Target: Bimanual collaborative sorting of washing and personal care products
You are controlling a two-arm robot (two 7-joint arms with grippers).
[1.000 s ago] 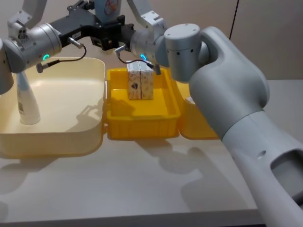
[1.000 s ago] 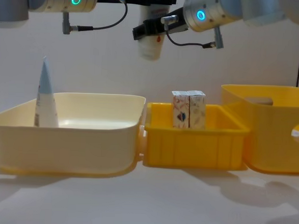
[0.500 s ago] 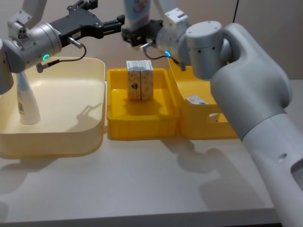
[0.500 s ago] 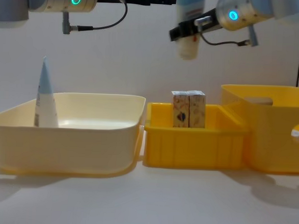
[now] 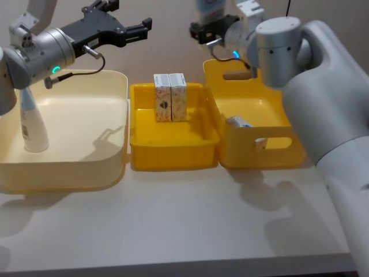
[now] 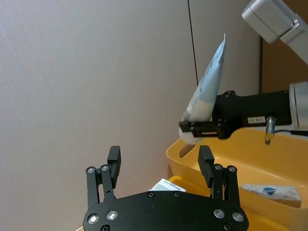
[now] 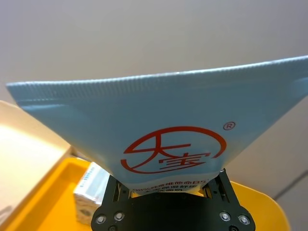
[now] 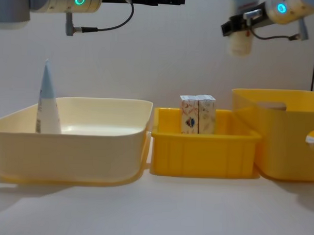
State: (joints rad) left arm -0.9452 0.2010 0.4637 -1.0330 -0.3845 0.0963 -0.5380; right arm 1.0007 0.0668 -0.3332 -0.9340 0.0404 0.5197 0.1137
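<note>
My right gripper (image 5: pixel 207 29) is shut on the cap end of a pale blue squeeze tube (image 5: pixel 210 8) with a red mark (image 7: pixel 173 153), held high over the back of the deep yellow tub (image 5: pixel 265 147). The chest view has that tube (image 8: pixel 239 44) upright in the right gripper (image 8: pixel 244 23). My left gripper (image 5: pixel 130 14) hovers open and empty above the gap between the cream tub (image 5: pixel 86 170) and the yellow tray (image 5: pixel 173 158). A second tube (image 5: pixel 31 124) stands upright in the cream tub. Two patterned cartons (image 5: pixel 170 97) stand side by side in the tray.
The three containers sit in a row across the white table, touching each other. Inside the deep yellow tub lies a white-blue pack (image 5: pixel 237 122). Bare tabletop (image 5: pixel 173 225) stretches in front of them.
My right gripper has carried the tube to the right, from beside the left gripper, past the tray, to above the deep yellow tub. The left arm has stayed in place, open.
</note>
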